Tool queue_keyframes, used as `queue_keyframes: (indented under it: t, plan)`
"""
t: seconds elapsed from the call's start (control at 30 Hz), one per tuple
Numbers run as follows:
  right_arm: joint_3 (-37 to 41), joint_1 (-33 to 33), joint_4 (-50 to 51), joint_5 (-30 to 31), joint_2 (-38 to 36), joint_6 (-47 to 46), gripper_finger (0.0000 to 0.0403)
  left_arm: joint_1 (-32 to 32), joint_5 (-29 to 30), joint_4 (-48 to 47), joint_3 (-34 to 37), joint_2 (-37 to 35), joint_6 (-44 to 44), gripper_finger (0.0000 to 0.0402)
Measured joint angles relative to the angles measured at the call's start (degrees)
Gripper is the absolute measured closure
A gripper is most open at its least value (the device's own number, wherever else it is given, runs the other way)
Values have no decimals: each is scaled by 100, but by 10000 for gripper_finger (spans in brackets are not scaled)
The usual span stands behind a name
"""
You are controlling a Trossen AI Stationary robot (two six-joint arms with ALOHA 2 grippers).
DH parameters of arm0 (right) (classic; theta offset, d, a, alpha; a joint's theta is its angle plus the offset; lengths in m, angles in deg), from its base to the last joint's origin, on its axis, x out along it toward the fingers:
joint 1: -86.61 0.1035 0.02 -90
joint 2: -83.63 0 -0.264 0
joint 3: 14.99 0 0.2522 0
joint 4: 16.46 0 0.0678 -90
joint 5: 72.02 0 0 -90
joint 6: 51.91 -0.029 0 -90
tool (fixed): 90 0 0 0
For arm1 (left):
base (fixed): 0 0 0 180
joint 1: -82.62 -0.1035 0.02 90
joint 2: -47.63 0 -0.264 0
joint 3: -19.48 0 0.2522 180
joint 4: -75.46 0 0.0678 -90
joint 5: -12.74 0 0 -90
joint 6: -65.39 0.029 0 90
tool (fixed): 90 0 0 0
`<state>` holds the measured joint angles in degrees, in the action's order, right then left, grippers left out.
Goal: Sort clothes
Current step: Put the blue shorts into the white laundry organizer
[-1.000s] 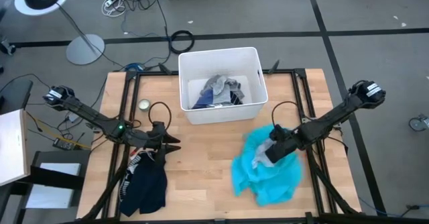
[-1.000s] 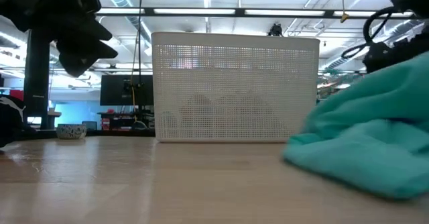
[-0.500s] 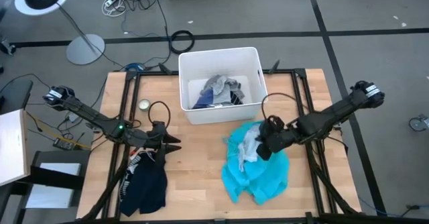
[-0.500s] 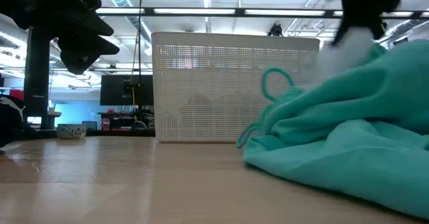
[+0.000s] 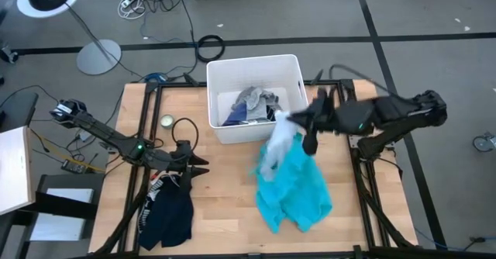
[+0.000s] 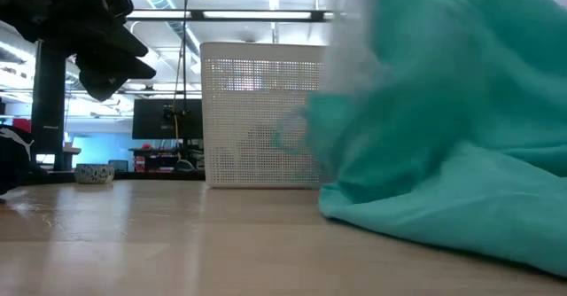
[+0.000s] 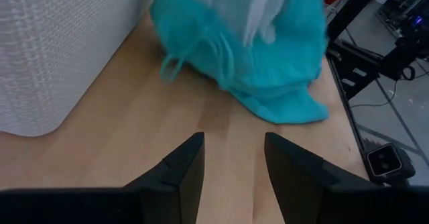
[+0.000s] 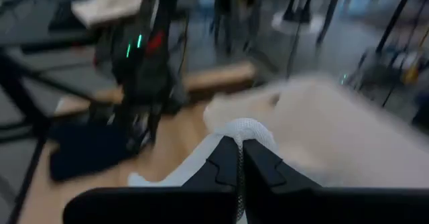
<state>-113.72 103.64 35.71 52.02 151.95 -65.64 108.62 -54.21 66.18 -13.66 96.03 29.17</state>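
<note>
While one end hangs lifted off the table (image 5: 225, 212), the turquoise shirt (image 5: 294, 189) trails down from beside the white bin's front right corner, its lower folds lying on the wood. A pale grey-white piece (image 5: 273, 146) bunches at the raised end, blurred, and I can't tell whether it is a separate garment. The right gripper (image 5: 298, 119) is up there just beside the bin (image 5: 232, 73), fingers closed on a pale fold of that cloth, seen pinched between them in the right wrist view (image 8: 240, 162). Low view: turquoise fabric fills the right side in front of the bin (image 6: 257, 119). Inside the bin lie grey, navy and striped pieces (image 5: 252, 105). A navy white-striped garment (image 5: 167, 212) lies at the table's front left edge. The left gripper (image 5: 198, 168) hovers above the table beside the navy garment, fingers (image 7: 184, 167) parted and empty. A small round tin (image 5: 166, 121) sits near the bin's left side.
</note>
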Motion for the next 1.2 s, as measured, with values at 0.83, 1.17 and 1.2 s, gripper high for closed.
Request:
queue_keyframes:
  t: [0.83, 1.17, 1.2]
  plan:
    - [-797, -3447, -6507, -2025, 1868, 3758, 402, 0, 354, -49, 4, 0, 304, 241]
    - [-1630, -4002, -4113, -2230, 2793, 2977, 402, 0, 412, -357, 11, 0, 156, 241]
    - [-1631, -4007, -3611, -2233, 2784, 2911, 402, 0, 411, -356, 11, -1, 154, 241]
